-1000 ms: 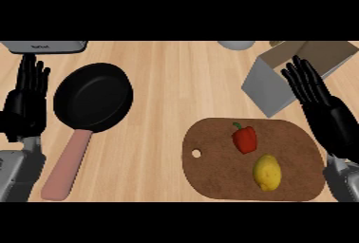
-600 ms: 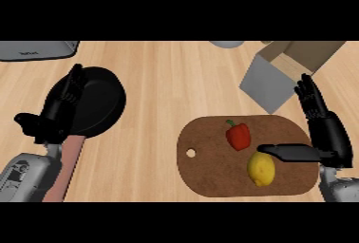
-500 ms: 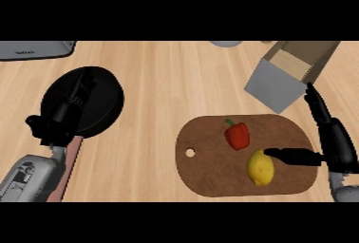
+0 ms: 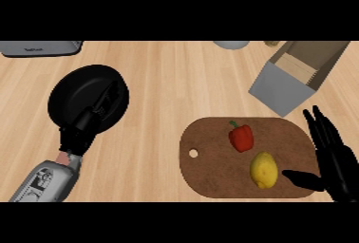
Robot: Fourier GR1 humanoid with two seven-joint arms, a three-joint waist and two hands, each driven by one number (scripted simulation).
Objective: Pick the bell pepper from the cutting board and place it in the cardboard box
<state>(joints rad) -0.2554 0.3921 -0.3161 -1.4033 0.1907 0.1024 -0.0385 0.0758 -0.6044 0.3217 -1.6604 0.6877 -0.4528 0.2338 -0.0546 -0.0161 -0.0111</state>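
Head view, looking steeply down on a wooden counter [image 4: 175,85]. Brown oval cutting board [image 4: 210,175] at lower right, with a small hole near its left edge. On the board: a red pepper [image 4: 241,137] with a green stem, lying in the upper middle part, and a yellow lemon [image 4: 263,170] just below and to the right of it, the two close but apart. Neither hand touches the pepper.

Right hand [image 4: 336,161] at the right edge, over the board's right rim: fingers [image 4: 321,126] straight and spread, pointing up the view; thumb [image 4: 301,179] stretched leftward, its tip just beside the lemon. It holds nothing.

Cardboard box [image 4: 294,76] at upper right, tilted, grey outside and tan inside, its open end toward the upper right; it stands off the board, just beyond the board's upper right edge.

Black frying pan [image 4: 88,102] at left. Left hand [image 4: 95,114] lies over the pan, fingers extended up and to the right, uncurled, grasping nothing; its grey forearm [image 4: 45,182] enters from the lower left.

Grey appliance [image 4: 38,47] at the top left edge; a pale round object [image 4: 231,44] at the top edge, only partly visible.
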